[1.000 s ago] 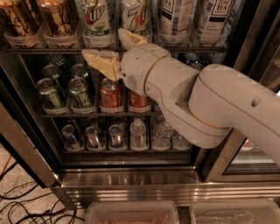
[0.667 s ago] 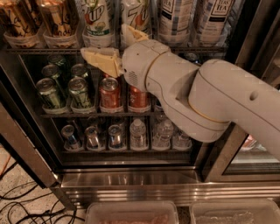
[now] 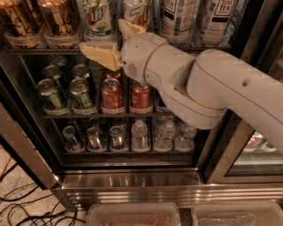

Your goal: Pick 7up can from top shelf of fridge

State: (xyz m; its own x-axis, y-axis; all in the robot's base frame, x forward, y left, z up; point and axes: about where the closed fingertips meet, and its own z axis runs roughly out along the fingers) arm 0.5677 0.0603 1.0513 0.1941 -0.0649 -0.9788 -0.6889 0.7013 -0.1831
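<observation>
Two tall white 7up cans stand side by side on the fridge's [image 3: 132, 181] top shelf [image 3: 40, 51], the left one [image 3: 98, 16] and the right one [image 3: 138, 9], both cut off by the frame's top edge. My gripper [image 3: 101, 34] is open and empty, just in front of the shelf's front bar. Its lower finger [image 3: 99, 55] lies below the left 7up can. Its upper finger [image 3: 128, 27] points up between the two cans. The arm's white body [image 3: 212, 88] covers the right side of the middle rack.
Gold-brown cans [image 3: 59, 20] stand left of the 7up cans, white tea cans [image 3: 177, 17] to their right. Green cans [image 3: 66, 88] and red cans [image 3: 112, 95] fill the middle rack, small cans and water bottles [image 3: 139, 134] the lower one. Plastic bins [image 3: 132, 214] and cables [image 3: 26, 203] are below.
My gripper has risen slightly toward the top shelf, its upper finger now reaching between the two 7up cans. The cans have not moved.
</observation>
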